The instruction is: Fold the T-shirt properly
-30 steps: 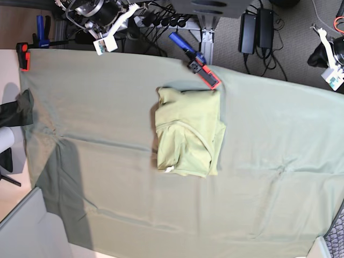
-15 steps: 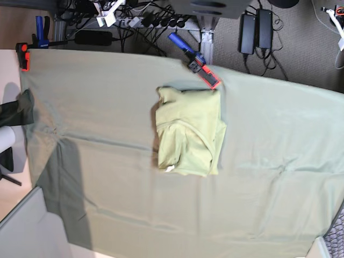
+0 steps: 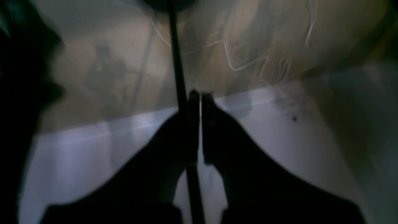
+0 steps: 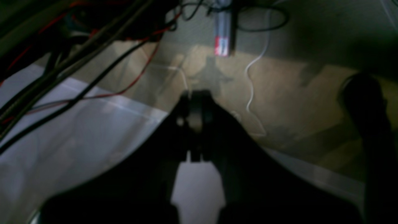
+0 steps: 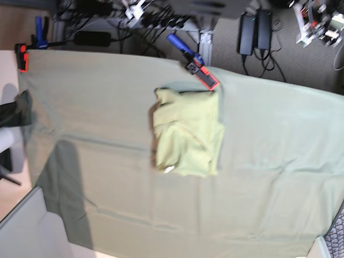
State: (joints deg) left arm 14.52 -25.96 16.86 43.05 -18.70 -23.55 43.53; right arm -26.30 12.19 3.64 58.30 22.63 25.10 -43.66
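Note:
The pale yellow-green T-shirt (image 5: 187,133) lies folded into a compact rectangle on the grey-green tablecloth (image 5: 97,107), near the far edge. A small white tag (image 5: 169,169) shows at its near left corner. Both arms are pulled back beyond the far edge of the table, away from the shirt. Only small parts of the right arm (image 5: 134,8) and the left arm (image 5: 317,19) show in the base view. My left gripper (image 3: 200,95) is shut and empty over the floor. My right gripper (image 4: 196,95) is shut and empty. Neither wrist view shows the shirt.
A blue and red clamp (image 5: 196,67) pins the cloth at the far edge just behind the shirt. A red clamp (image 5: 21,56) holds the far left corner. Cables and power bricks (image 5: 257,27) lie on the floor behind the table. Loose cables (image 4: 77,62) hang beside my right gripper.
Both arms have moved lower; the left one is at the top right corner. The folded T-shirt has stayed in place.

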